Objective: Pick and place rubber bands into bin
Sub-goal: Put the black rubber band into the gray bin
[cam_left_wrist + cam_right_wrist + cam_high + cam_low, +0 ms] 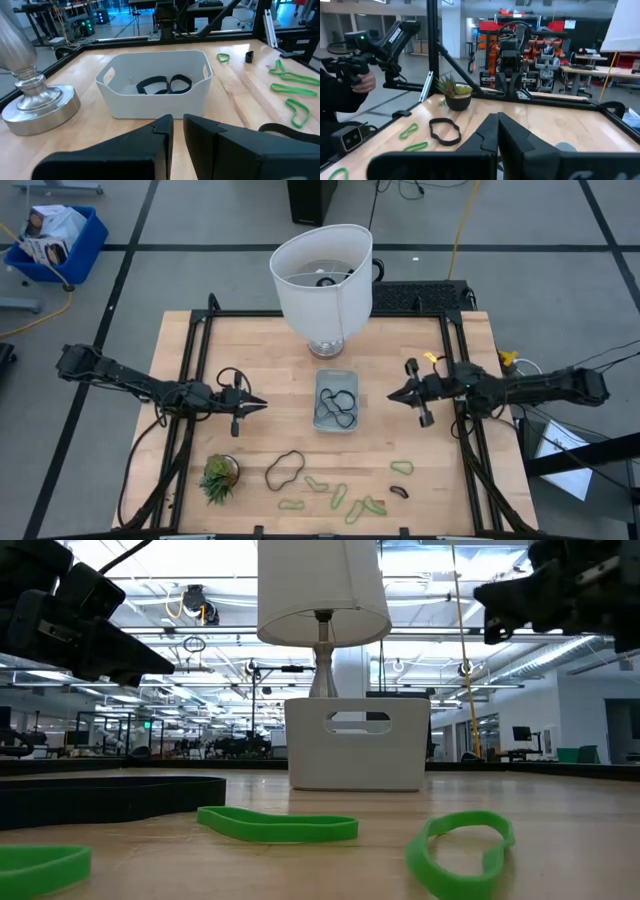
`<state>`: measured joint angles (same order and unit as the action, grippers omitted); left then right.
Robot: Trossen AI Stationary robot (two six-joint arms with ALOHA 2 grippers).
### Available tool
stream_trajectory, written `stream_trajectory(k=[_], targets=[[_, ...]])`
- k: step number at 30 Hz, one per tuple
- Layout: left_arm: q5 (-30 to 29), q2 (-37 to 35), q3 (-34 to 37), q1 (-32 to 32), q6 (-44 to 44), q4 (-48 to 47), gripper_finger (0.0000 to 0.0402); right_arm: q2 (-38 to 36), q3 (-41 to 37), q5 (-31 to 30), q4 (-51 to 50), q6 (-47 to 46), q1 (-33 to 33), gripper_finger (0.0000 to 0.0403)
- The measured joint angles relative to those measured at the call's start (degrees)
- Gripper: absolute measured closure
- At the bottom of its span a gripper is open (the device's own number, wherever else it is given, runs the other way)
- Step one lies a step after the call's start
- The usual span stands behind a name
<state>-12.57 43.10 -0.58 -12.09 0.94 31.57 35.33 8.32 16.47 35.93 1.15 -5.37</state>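
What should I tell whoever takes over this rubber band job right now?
Left gripper: hovering left of the bin, fingers nearly closed, holding nothing.
Right gripper: hovering right of the bin, shut and empty.
Done: dark rubber bands in the bin.
Left: large dark band on the table's front part, several green bands beside it, one more green band and a small dark band to the right.
Also on the table: lamp behind the bin, small potted plant at front left.
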Motion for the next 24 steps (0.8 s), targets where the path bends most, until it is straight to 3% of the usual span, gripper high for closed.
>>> stream_trajectory(k=[7,15,19,24], targets=[[0.0,0.0,0.0,0.0,-4.7,0.0,0.0350,-3.1,-6.5,-1.5,7.5,0.4,0.0,0.0403],[0.5,0.0,-1.2,0.0,-8.4,-1.4,0.0350,-3.2,-7.3,-1.7,6.4,1.0,0.0,0.0403],[0.3,0.0,-7.6,-1.0,-8.3,-12.9,0.0357,-3.0,-7.3,-1.7,5.2,1.7,0.0,0.0403],[-3.1,3.6,-18.4,-5.1,-6.1,-26.2,0.0395,-3.1,-7.4,-1.6,5.4,3.1,0.0,0.0403]])
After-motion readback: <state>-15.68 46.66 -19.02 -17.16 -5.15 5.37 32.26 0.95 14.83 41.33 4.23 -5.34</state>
